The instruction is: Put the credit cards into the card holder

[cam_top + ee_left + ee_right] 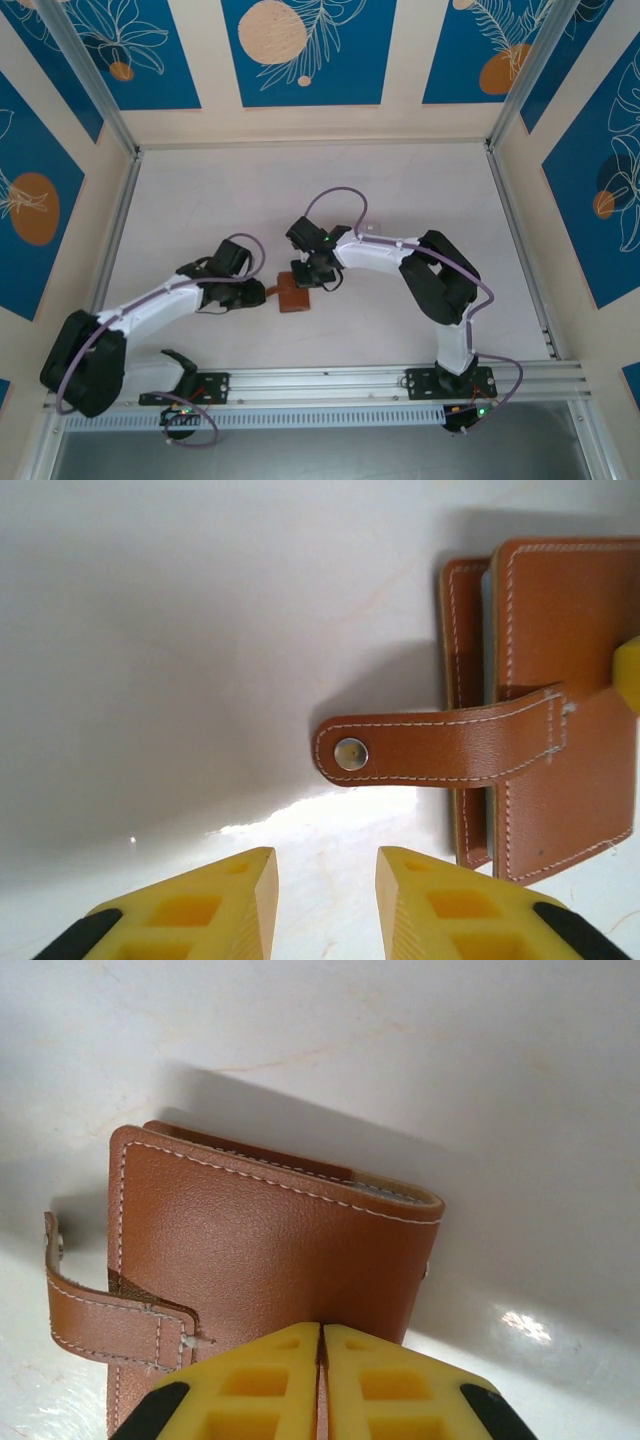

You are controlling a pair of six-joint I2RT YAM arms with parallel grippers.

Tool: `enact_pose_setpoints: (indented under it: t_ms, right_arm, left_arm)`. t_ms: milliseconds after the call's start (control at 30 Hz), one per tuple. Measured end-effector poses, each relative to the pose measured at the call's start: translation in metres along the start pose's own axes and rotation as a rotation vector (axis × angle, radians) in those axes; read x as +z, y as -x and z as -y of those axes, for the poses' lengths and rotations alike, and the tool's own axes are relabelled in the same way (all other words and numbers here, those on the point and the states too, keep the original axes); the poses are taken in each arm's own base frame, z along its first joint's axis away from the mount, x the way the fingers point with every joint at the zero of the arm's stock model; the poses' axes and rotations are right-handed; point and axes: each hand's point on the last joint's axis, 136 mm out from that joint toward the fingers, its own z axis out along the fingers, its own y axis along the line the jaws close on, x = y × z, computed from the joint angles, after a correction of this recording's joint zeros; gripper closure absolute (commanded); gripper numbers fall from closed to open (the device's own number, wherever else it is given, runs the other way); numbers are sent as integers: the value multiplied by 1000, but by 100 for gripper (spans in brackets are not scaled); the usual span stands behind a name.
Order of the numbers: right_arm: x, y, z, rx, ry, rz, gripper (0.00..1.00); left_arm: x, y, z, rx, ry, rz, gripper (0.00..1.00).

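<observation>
At the near edge of the white tabletop [420,200] one long aluminium rail [330,380] carries two white and black robot arms, the left arm [150,300] and the right arm [380,255], and both bend toward the middle of the table. The left gripper [325,880] has two yellow fingers with a narrow gap between them. Nothing is in this gap, and the fingers hang above bare table, near the holder but not touching it. The right gripper [320,1335] has its two yellow fingers pressed together with no gap, and their tips are down on the top cover of the card holder [270,1250]. I cannot tell if they pinch any leather. There is one card holder, a small brown leather folder with pale stitching along its edges. It lies flat near the middle of the table, between the two grippers, with its covers folded together. One brown leather strap [440,748] is sewn on the cover and reaches out past the edge of the holder over the table, toward the left gripper, and it ends in one round metal snap stud [350,753]. Between the two covers a thin pale layer shows, and I cannot tell if it is a sleeve or a card. Behind the table stand cream walls with blue panels [308,50], which have white leaf drawings and orange circles.
</observation>
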Motion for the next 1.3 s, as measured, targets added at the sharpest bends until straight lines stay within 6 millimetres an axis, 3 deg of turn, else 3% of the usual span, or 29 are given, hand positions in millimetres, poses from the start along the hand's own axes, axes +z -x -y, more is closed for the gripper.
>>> enact_pose_setpoints:
  t_ms: [133,233,433,633,767,1000,1300]
  right_arm:
    - [5,5,-7,-14,-15,4,84]
    - [6,6,-9,-22,-31,7,82]
    - [6,6,-10,-28,-38,13,79]
    - [5,6,-9,-28,-29,21,78]
    - [5,6,-8,-25,-4,19,76]
    - [-3,6,-8,-23,78,19,57]
    - [-8,5,16,53,129,-4,51]
  left_arm:
    - [-28,16,10,25,-29,85,68]
    - [-33,27,28,45,-83,93,70]
    - [-3,31,52,65,-138,9,76]
    - [27,30,50,48,-122,-42,79]
    - [34,29,47,41,-126,-36,80]
    - [47,27,45,41,-148,-8,80]
    - [52,26,42,48,-171,32,81]
